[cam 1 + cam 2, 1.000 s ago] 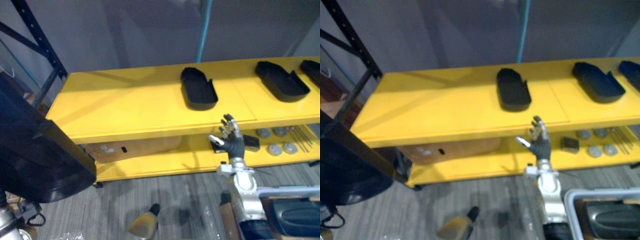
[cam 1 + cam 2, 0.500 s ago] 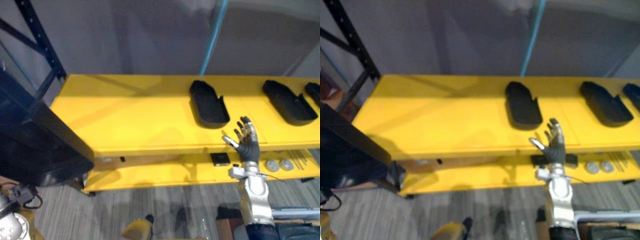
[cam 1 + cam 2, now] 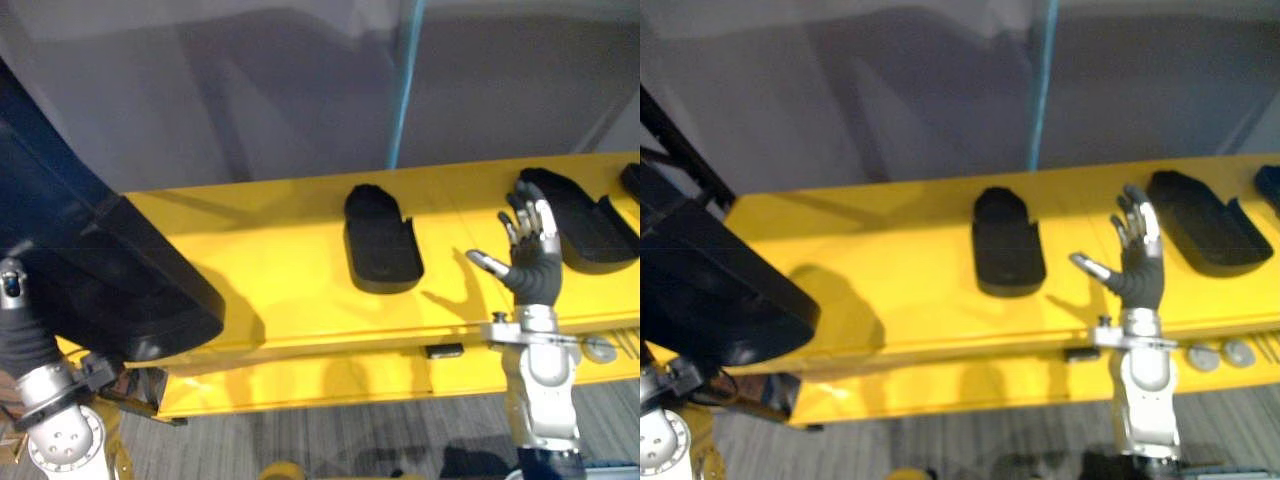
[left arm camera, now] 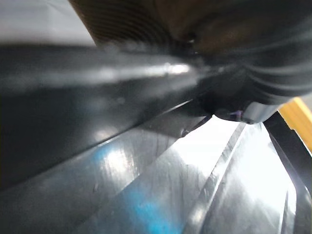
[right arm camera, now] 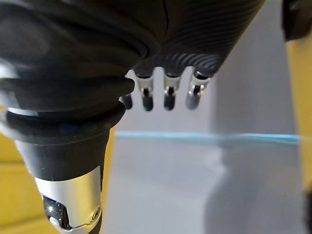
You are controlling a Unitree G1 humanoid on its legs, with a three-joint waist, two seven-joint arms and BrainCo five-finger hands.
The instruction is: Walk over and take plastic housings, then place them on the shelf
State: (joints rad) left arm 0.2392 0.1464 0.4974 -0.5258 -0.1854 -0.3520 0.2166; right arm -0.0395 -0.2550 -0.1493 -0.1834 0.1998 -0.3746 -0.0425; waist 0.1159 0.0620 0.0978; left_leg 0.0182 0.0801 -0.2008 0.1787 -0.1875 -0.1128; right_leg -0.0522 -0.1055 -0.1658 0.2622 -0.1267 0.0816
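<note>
A long yellow shelf [image 3: 270, 260] runs left to right against a plain grey wall [image 3: 250, 90], with soft shadows falling across both; a thin blue strip [image 3: 403, 90] rises up the wall behind the shelf's middle; a lower level [image 3: 300, 385], also yellow, sits beneath the top board; grey streaked floor [image 3: 330, 440] lies nearest; a dark rack post [image 3: 690, 153] slants at far left.

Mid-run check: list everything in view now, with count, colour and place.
Shelf: one, yellow, two decks, ahead.
Housings on top deck: three, black; middle, right, far right edge.
Carried housing: one, black, robot's left, over the shelf's left end.
Discs: two, silver, lower deck, right.
Small block: one, black, lower deck.
Pole: one, teal, behind the shelf.
Right hand: one, silver and dark, open, raised before the top deck.
Left hand: one, dark cover, against the carried housing.
</note>
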